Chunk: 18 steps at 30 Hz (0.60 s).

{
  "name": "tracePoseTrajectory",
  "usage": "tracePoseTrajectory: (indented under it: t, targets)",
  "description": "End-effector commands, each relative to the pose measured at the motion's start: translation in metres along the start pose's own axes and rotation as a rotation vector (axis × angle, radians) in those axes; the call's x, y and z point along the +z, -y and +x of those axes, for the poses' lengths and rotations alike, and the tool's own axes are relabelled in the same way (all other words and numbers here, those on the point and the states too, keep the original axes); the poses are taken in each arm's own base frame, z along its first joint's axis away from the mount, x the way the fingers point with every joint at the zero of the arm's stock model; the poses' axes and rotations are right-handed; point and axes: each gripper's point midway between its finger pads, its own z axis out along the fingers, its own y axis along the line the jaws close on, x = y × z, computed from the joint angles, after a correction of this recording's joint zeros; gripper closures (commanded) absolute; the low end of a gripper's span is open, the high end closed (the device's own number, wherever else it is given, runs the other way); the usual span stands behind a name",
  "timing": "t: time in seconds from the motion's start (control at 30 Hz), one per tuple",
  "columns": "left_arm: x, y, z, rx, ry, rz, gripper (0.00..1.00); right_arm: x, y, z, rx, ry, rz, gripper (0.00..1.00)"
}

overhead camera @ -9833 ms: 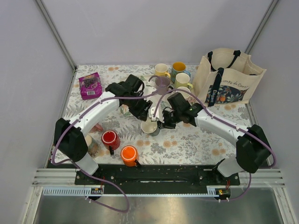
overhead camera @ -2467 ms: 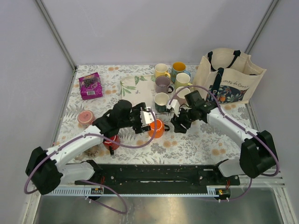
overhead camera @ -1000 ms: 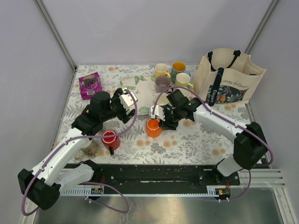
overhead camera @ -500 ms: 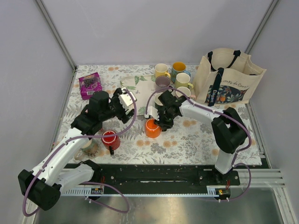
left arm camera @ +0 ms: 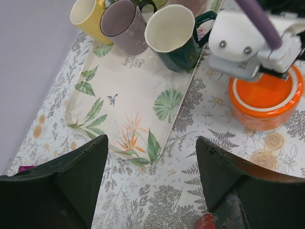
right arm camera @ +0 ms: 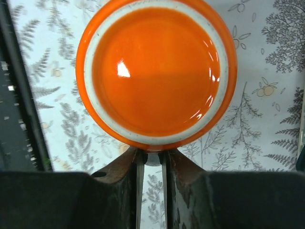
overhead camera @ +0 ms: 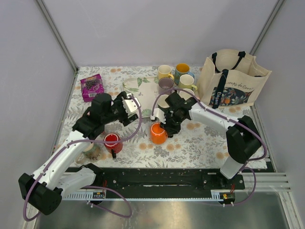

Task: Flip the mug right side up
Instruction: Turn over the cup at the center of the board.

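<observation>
The salmon-pink mug does not show in any view; my left arm covers the left side of the table where it could be. My left gripper point(overhead camera: 128, 102) hangs open and empty above the cloth point(left arm camera: 157, 200), beside the leaf-print tray point(left arm camera: 128, 90). My right gripper point(overhead camera: 165, 127) is shut on the dark handle point(right arm camera: 151, 156) of an upright orange mug point(overhead camera: 157, 133), whose glossy inside fills the right wrist view point(right arm camera: 157, 67). The left wrist view shows that orange mug point(left arm camera: 267, 102) under the right gripper's white housing point(left arm camera: 248, 43).
A dark green mug point(overhead camera: 164, 101), a mauve mug point(overhead camera: 166, 85) and other mugs stand around the tray's far end. A red mug point(overhead camera: 112, 141) and a greyish mug point(overhead camera: 90, 151) sit under my left arm. There is a purple packet point(overhead camera: 92, 87) at the back left and a tote bag point(overhead camera: 233, 78) at the back right.
My right gripper has closed on the orange mug's handle, and the mug has shifted slightly. My left arm has risen and turned.
</observation>
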Motion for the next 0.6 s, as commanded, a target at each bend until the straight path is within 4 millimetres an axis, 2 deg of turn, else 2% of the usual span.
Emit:
tracePoseTrajectory:
  t: [0.0, 0.1, 0.33, 0.57]
  targets:
    - [-0.016, -0.014, -0.022, 0.15, 0.048, -0.037, 0.22, -0.041, -0.022, -0.048, 0.007, 0.123, -0.091, 1.0]
    - [-0.026, -0.012, -0.027, 0.224, 0.072, -0.054, 0.21, -0.054, -0.02, -0.063, 0.059, 0.12, -0.113, 1.0]
    - [-0.052, -0.006, -0.046, 0.589, 0.153, -0.171, 0.19, -0.109, -0.002, -0.134, 0.093, 0.302, -0.063, 1.0]
    - [-0.055, -0.002, -0.053, 0.814, 0.243, -0.272, 0.18, -0.154, -0.013, -0.178, 0.284, 0.501, -0.288, 1.0]
